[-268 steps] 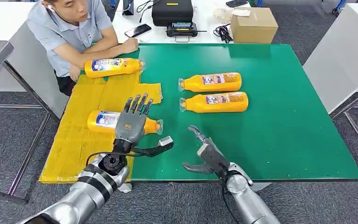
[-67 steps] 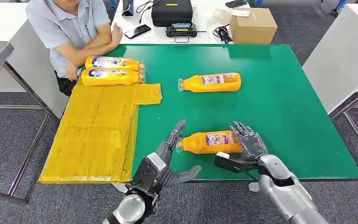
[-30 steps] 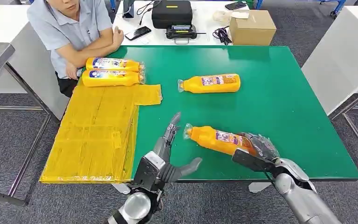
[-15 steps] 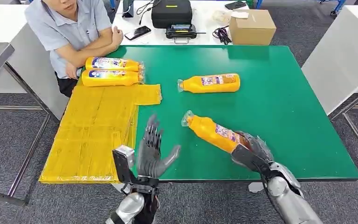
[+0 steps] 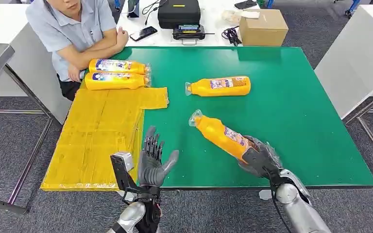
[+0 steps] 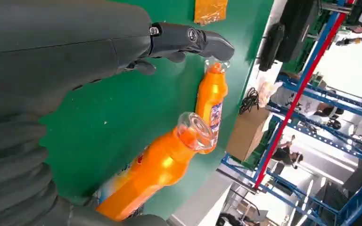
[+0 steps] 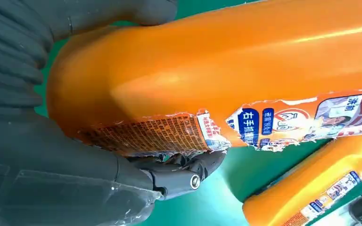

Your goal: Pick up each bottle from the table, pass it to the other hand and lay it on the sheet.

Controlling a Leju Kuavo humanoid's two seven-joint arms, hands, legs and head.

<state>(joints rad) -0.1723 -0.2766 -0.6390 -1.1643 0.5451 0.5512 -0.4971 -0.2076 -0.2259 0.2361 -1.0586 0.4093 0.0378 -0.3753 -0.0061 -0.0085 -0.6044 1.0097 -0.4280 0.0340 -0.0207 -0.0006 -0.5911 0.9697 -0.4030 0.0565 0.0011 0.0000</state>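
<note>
My right hand [image 5: 259, 158] grips the base of an orange bottle [image 5: 219, 135] and holds it tilted above the green table [image 5: 291, 121], clear cap [image 5: 195, 117] pointing up and to the left. The right wrist view shows that bottle [image 7: 226, 70] close up with fingers [image 7: 184, 176] wrapped under it. My left hand [image 5: 153, 162] stands open near the table's front edge, palm facing the bottle [image 6: 169, 162], a gap between them. Another orange bottle [image 5: 218, 86] lies further back on the table. Two more bottles [image 5: 116, 74] lie at the far end of the yellow sheet [image 5: 97, 136].
A person [image 5: 75, 34] sits at the table's far left corner, arms folded beside the two bottles. Behind the table stand a black case [image 5: 178, 12], a phone [image 5: 144, 32], cables and a cardboard box [image 5: 264, 26]. A white table [image 5: 359, 53] stands to the right.
My right hand has lifted the bottle off the table and tilted it more steeply, cap rising. My left hand turned from flat to upright, palm open, and shifted back toward the table's front edge.
</note>
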